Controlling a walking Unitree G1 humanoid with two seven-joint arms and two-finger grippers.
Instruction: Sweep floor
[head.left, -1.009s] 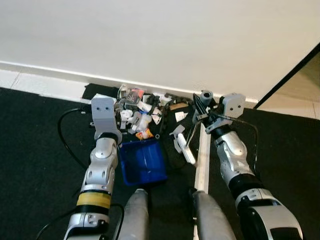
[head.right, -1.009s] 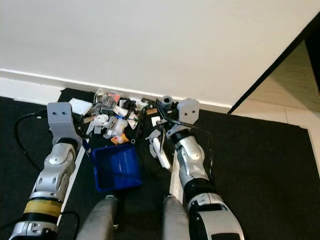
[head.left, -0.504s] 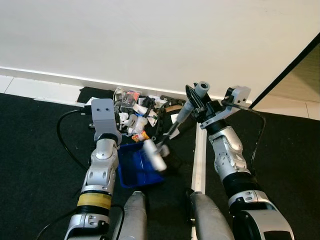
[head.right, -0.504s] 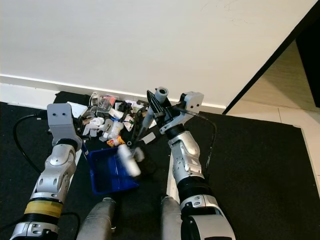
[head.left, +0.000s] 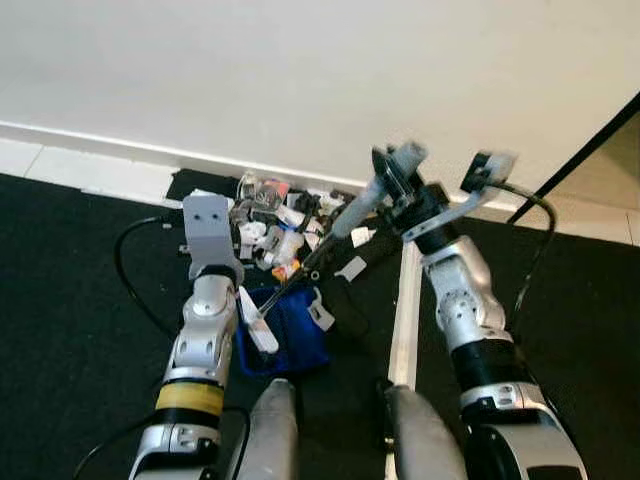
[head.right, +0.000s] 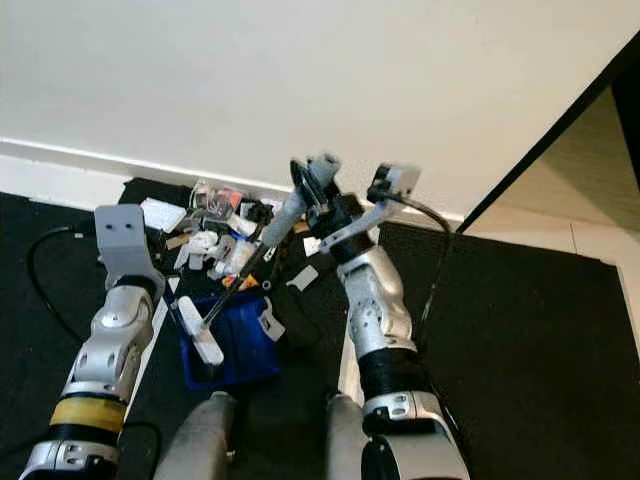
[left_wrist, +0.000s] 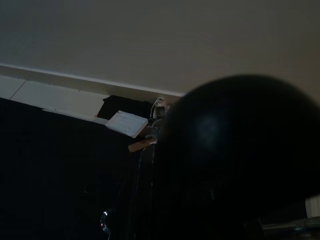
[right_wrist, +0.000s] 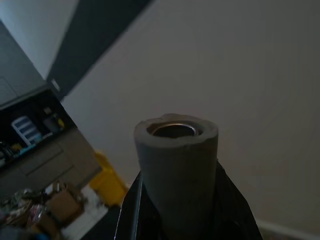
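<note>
Since half a second ago the broom (head.left: 300, 283) has swung across: its white head, which hung blurred over the right side of the blue dustpan (head.left: 287, 331), now sits at the dustpan's edge nearest the left arm, and the grey-capped top of the handle is tipped toward the wall (head.left: 320, 70).

Right gripper (head.left: 402, 196) is closed around the upper handle, above and to the right of the dustpan; the wrist view looks straight down the grey hollow handle end with black fingers (right_wrist: 131, 215) pressed on either side of it. From there the thin dark shaft slants down to the white head at the dustpan.

Dustpan lies on the black mat (head.left: 70, 280), between the left arm and the white strip of floor (head.left: 404, 330), with a small white scrap at its right rim. Just beyond the dustpan, against the white baseboard, lies the litter pile (head.left: 275, 220) of white, red and dark scraps, spread toward the right arm.

Left gripper (head.left: 207, 225) is beside the dustpan's far-left corner, its fingers hidden under the wrist block, so I cannot tell their opening; its wrist view is mostly a dark blur.
</note>
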